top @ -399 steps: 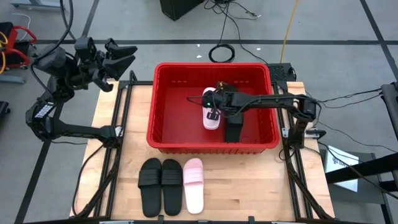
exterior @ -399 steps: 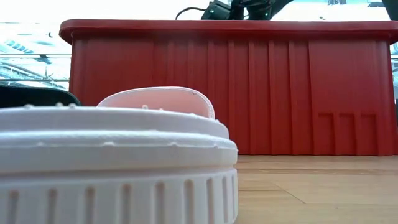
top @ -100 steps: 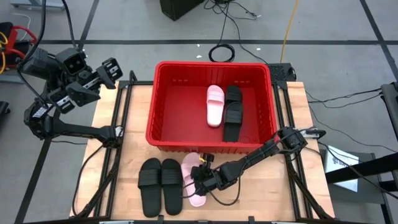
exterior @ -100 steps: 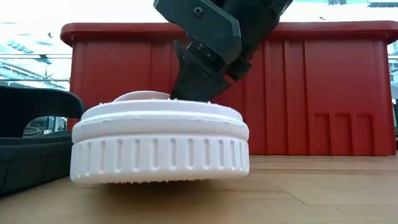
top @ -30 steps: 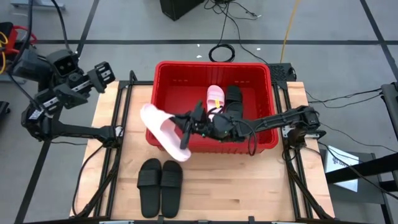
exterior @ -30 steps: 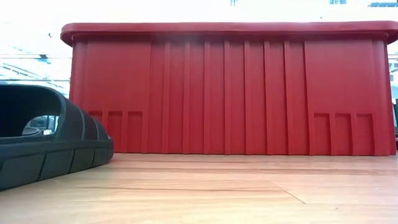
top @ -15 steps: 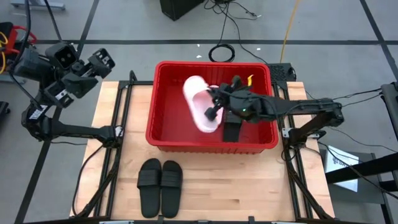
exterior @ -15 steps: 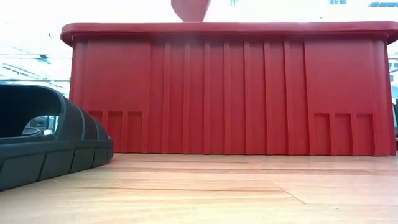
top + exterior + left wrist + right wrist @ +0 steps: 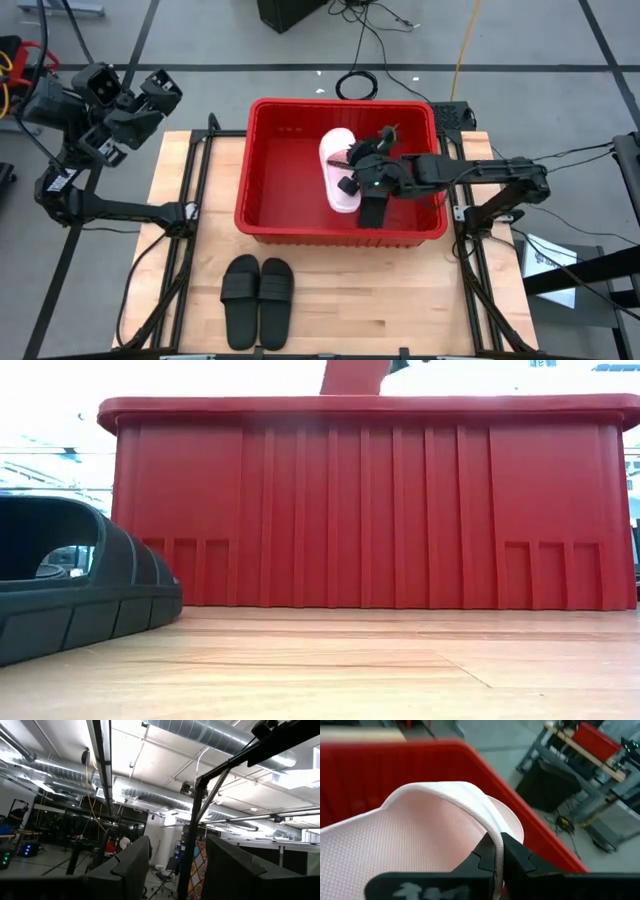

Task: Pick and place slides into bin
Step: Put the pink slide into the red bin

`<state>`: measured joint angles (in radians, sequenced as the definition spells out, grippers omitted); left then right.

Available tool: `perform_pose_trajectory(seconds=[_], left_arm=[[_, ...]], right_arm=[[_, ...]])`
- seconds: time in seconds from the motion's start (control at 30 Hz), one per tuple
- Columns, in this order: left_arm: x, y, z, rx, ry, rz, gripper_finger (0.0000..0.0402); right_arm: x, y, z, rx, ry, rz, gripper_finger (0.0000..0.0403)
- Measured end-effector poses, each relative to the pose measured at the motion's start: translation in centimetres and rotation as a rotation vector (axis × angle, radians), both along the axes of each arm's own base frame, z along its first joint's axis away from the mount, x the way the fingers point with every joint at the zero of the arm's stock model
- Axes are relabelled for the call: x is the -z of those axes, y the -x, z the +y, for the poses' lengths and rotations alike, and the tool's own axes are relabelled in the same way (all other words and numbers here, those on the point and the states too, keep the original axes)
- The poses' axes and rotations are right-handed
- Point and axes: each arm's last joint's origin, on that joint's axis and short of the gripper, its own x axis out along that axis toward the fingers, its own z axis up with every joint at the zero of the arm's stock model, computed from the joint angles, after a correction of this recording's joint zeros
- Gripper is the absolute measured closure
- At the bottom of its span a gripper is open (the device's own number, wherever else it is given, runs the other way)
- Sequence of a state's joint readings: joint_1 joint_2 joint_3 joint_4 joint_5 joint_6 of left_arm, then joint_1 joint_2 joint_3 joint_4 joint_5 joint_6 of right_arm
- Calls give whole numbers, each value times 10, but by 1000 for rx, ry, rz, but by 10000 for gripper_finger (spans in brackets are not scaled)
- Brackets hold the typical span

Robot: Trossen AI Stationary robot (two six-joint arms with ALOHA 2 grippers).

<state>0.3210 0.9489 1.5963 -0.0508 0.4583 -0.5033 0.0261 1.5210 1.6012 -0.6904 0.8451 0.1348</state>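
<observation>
You see the right gripper (image 9: 352,172) reached over the large red plastic bin (image 9: 262,160), its dark fingers (image 9: 490,857) pinched tight on the strap edge of a light pink slide sandal (image 9: 339,170), which hangs above the bin's middle. Just beside it, inside the bin, a black slide sandal (image 9: 372,209) lies on the floor under the arm. Two more black slide sandals (image 9: 258,300) sit side by side on the wooden table (image 9: 400,300) in front of the bin, one of them looming in the low view. Your left gripper (image 9: 150,95) waits raised off the table's far left corner, fingers (image 9: 127,865) half open and holding nothing.
</observation>
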Motion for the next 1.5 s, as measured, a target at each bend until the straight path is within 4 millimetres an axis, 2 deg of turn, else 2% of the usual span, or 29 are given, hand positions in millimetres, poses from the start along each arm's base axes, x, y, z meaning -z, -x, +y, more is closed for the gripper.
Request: perform_pose_trajectory(seconds=[0.1,0.2,0.6,0.83,1.23,1.5], left_arm=[[0,0,0,1,2,1,199],[0,0,0,2,1,1,199],[0,0,-1,19,-14,6,199],[1,0,-1,35,-21,10,199],[1,0,-1,41,-22,16,199],[1,0,-2,58,-32,19,199]], right_arm=[[13,-1,-4,47,-8,74,399],[26,-4,-7,75,-34,73,399],[100,-4,-5,56,-162,87,399],[117,-1,-11,78,-163,95,399],[123,-1,-39,96,-182,132,399],[151,2,-41,69,-241,137,399]])
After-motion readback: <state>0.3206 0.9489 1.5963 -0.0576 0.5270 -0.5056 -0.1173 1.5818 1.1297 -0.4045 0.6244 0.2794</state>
